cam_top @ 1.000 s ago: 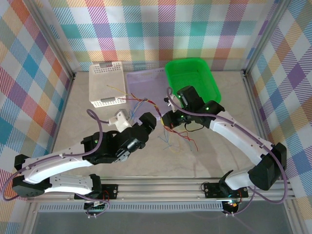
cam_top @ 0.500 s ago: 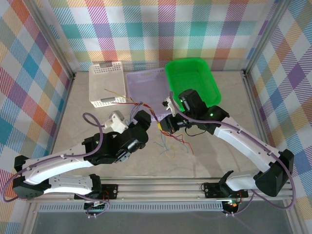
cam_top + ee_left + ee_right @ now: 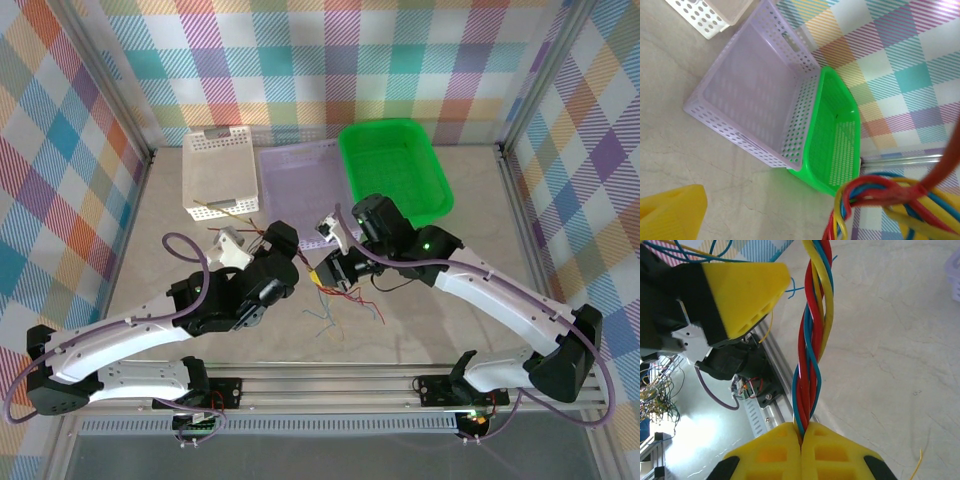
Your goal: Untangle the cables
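The cables (image 3: 811, 340) are a twisted bundle of red, blue and yellow wires. My right gripper (image 3: 801, 434) is shut on the bundle's lower end, its yellow fingers (image 3: 840, 450) pressed together. In the top view that gripper (image 3: 323, 272) is at mid-table, and loose cable ends (image 3: 335, 305) trail on the table below it. My left gripper (image 3: 297, 257) stands open just left of it. One of its yellow fingers (image 3: 672, 212) shows at lower left in the left wrist view, with the cables (image 3: 875, 197) passing at lower right, untouched by that finger.
A white basket (image 3: 215, 170), a lavender basket (image 3: 295, 165) and a green basket (image 3: 395, 165) stand along the back. A thin yellow wire (image 3: 225, 207) lies at the white basket's near end. The metal rail (image 3: 330, 385) runs along the near edge.
Both grippers have shifted left, the right one also toward the near edge, carrying the twisted bundle with it. The loose cable ends have slid left across the table.
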You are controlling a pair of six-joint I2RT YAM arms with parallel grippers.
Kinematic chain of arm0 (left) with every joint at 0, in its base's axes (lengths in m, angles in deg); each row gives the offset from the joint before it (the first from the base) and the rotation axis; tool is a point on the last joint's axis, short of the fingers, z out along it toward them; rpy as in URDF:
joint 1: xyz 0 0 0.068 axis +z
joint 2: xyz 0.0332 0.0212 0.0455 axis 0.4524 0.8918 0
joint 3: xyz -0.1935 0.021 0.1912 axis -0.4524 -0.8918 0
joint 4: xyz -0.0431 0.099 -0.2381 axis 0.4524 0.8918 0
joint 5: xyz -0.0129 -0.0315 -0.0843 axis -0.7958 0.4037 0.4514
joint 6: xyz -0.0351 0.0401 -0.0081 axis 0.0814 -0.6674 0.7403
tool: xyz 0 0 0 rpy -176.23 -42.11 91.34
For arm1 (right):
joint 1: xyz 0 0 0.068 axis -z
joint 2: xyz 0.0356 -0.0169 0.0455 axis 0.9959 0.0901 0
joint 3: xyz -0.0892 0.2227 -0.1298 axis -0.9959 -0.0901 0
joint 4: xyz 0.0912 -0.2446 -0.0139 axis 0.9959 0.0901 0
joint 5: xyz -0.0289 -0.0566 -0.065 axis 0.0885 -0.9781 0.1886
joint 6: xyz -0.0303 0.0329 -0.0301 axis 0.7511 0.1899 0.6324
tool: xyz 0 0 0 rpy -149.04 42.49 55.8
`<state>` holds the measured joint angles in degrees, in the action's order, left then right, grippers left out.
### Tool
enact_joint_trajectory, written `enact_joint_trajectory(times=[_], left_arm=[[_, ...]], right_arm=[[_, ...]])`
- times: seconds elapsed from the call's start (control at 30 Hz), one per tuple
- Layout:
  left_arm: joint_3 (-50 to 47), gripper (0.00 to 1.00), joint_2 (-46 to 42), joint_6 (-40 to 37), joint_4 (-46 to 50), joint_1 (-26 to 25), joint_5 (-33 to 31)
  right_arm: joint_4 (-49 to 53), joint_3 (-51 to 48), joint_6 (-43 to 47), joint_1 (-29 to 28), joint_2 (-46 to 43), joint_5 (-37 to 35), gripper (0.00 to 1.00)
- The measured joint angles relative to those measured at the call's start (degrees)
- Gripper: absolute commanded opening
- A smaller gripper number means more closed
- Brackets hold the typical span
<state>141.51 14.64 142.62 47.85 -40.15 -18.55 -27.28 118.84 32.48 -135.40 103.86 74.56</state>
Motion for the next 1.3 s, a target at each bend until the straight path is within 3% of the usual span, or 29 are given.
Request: enact_joint_trajectory(times=[0.3, 0.7, 1.0, 1.2, 1.3], left_arm=[[-4.52, 0.82, -0.5, 0.55, -0.98, 4.61, 1.77], [-8.44, 0.57, -1.79, -0.59, -6.34, 8.07, 5.66], [-11.37, 0.31, -3.98, -1.53, -9.07, 9.14, 7.67], [-14.14, 0.0, -7.13, -1.64, -11.63, 9.92, 9.35], [-14.97, 0.0, -7.85, -1.46, -12.44, 10.25, 10.16]], right_arm=[[-0.66, -1.27, 1.33, -1.49, -0.02, 3.5, 0.0], [-0.74, -1.77, 2.97, -2.1, 0.0, 5.01, 0.0], [-0.26, -1.84, 4.28, -2.4, 0.15, 5.03, 0.0], [-0.44, -1.99, 4.79, -2.4, 1.05, 5.25, 0.0], [-0.44, -2.43, 5.18, -2.4, 1.77, 5.27, 0.0]])
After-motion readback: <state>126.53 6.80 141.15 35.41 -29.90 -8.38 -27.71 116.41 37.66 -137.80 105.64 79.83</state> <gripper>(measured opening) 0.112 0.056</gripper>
